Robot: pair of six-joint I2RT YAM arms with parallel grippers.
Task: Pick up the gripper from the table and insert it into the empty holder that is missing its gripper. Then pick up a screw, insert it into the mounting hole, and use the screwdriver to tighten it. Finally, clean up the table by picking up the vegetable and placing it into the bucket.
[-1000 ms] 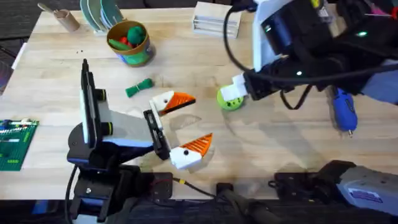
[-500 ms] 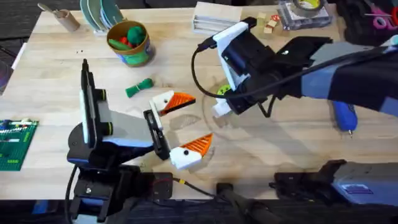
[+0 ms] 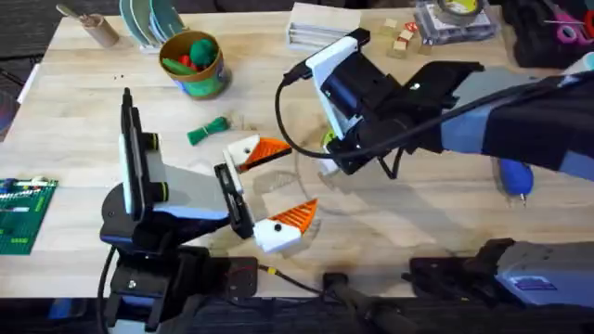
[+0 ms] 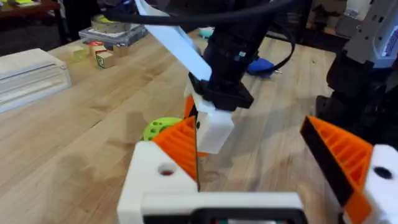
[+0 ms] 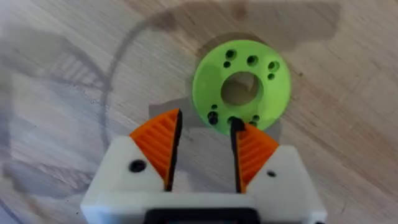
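Observation:
My left gripper (image 3: 293, 180) rests open on the table, and both of its white finger blocks (image 3: 243, 148) carry orange ribbed pads. I cannot tell which block is the holder. The loose gripper is out of view. My right gripper (image 3: 327, 167) reaches across the middle and hangs open low at the edge of a flat green disc (image 5: 242, 87) with a black screw in one hole, nothing between its pads (image 5: 158, 146). The left wrist view shows it close behind my left gripper (image 4: 258, 155). The green vegetable (image 3: 208, 130) lies near the bucket (image 3: 193, 63). The blue screwdriver (image 3: 515, 176) lies at the right, partly hidden.
A green brick plate (image 3: 23, 213) lies at the left edge. At the back stand a cardboard tube (image 3: 93, 26), stacked plates (image 3: 148, 19), a clear box (image 3: 320, 28), small blocks (image 3: 399, 37) and a tape roll (image 3: 455, 11). The bucket holds green and red toys.
My right arm swung left from the right side and came down, bringing its gripper over the green disc close to my left gripper. The left arm stayed still.

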